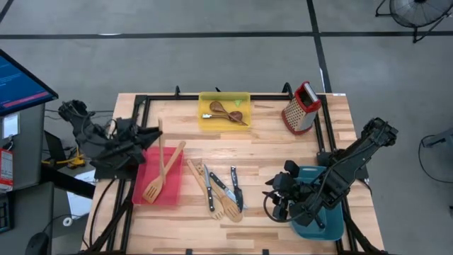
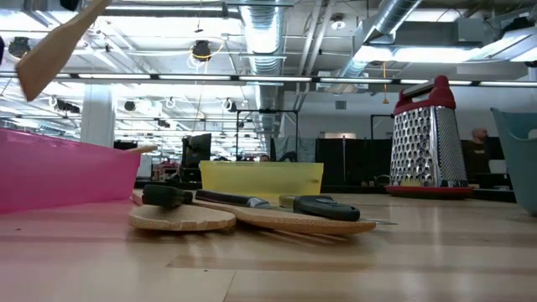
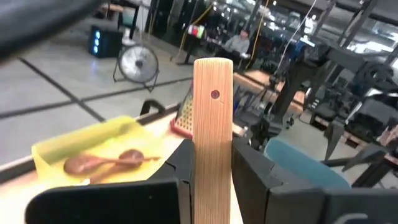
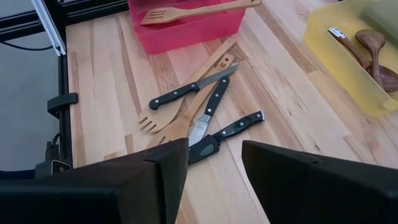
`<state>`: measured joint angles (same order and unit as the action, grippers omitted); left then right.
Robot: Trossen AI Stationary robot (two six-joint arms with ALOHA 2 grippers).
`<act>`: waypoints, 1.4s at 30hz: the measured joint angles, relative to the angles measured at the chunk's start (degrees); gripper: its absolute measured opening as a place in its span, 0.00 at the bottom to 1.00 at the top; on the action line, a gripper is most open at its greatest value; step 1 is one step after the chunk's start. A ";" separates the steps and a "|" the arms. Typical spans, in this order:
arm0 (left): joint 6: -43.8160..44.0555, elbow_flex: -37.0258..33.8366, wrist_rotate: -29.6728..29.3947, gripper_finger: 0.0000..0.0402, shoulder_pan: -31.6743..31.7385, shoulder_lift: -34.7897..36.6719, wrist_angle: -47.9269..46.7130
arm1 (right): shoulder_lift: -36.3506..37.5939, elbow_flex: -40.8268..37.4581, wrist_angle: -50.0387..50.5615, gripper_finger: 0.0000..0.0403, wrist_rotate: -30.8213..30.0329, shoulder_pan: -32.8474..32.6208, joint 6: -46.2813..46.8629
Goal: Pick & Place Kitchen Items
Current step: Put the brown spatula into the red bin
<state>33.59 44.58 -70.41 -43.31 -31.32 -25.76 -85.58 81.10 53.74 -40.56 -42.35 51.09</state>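
Note:
My left gripper (image 1: 157,132) is over the red bin (image 1: 174,195) at the table's left and is shut on a pale wooden spatula (image 1: 162,156). A slotted wooden turner (image 1: 153,188) lies in the bin, its handle on the bin's right rim. Three black-handled knives (image 1: 221,185) and two pale wooden utensils (image 1: 228,207) lie heaped at mid-table. Two dark brown spoons (image 1: 226,112) lie in the yellow bin (image 1: 205,99). My right gripper (image 1: 282,197) is open and empty at the teal bin's (image 1: 322,223) left edge, and it shows in the right wrist view (image 4: 214,163). My left gripper pinches the spatula's handle (image 3: 213,143) between its two fingers, a little below the free end with the small hole, which sticks out past the fingertips (image 3: 249,163). The fingers come from the table's left and lie across the handle. The spatula is lifted clear, its blade (image 2: 46,52) tilted downward above the red bin.
A red-topped metal box grater (image 1: 301,108) stands at the far right. Black frame rails run along the table's edges. A monitor (image 1: 21,81) stands off the table's left. Bare wood lies between the heap and the yellow bin.

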 joint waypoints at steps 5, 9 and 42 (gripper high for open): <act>8.76 0.00 3.39 0.13 2.32 -3.57 -7.36 | 0.00 0.00 -0.01 0.41 0.00 0.00 0.00; 14.37 0.00 8.23 0.13 6.30 -6.81 -13.33 | 0.00 0.00 -0.02 0.41 0.00 -0.02 0.00; 25.48 -5.92 32.39 0.14 26.23 -20.19 -19.87 | 0.00 -0.02 0.07 0.41 0.02 -0.02 0.00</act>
<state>59.07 38.65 -38.02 -17.08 -51.51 -45.63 -85.58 81.08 53.80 -40.53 -42.37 51.09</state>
